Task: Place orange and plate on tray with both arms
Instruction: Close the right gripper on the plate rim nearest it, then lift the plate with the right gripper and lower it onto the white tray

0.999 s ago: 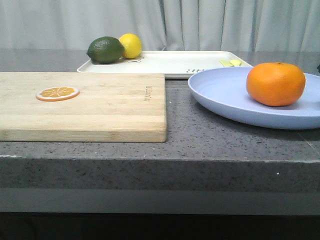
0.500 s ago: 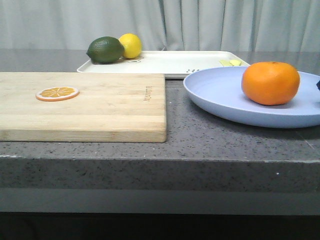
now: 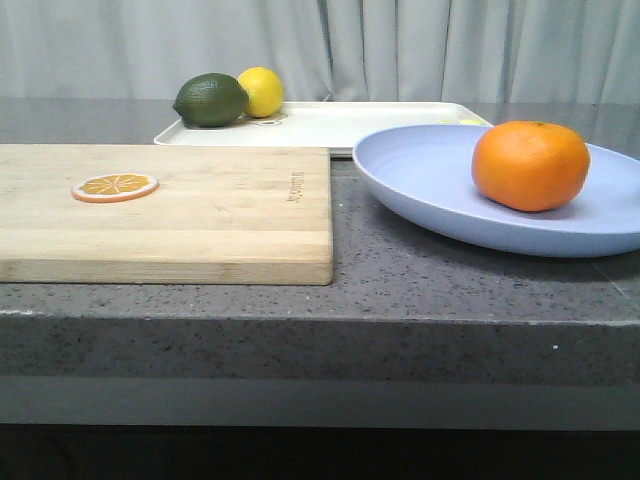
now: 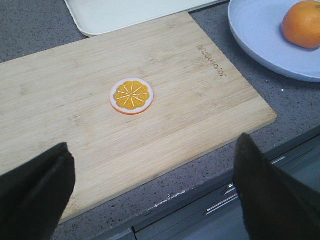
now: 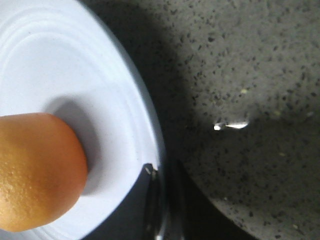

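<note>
The orange (image 3: 530,165) rests in the pale lavender-blue plate (image 3: 430,180) at the right of the counter. The plate's far rim overlaps the near right corner of the white tray (image 3: 340,125). In the right wrist view my right gripper (image 5: 162,200) is shut on the plate (image 5: 75,65) at its rim, close beside the orange (image 5: 35,170). My left gripper (image 4: 155,190) hangs open over the near edge of the cutting board (image 4: 125,115), holding nothing. That view also takes in the plate (image 4: 255,30), the orange (image 4: 302,24) and a corner of the tray (image 4: 125,12).
A light wooden cutting board (image 3: 200,210) lies at the left front with a thin orange slice (image 3: 115,187) on it. A green lime (image 3: 210,99) and a yellow lemon (image 3: 262,90) sit at the tray's far left corner. The counter's front edge is close to the board.
The plate with the orange on it has shifted left and now hides the small yellow pieces on the tray's right end. The board, slice, lime and lemon have not moved.
</note>
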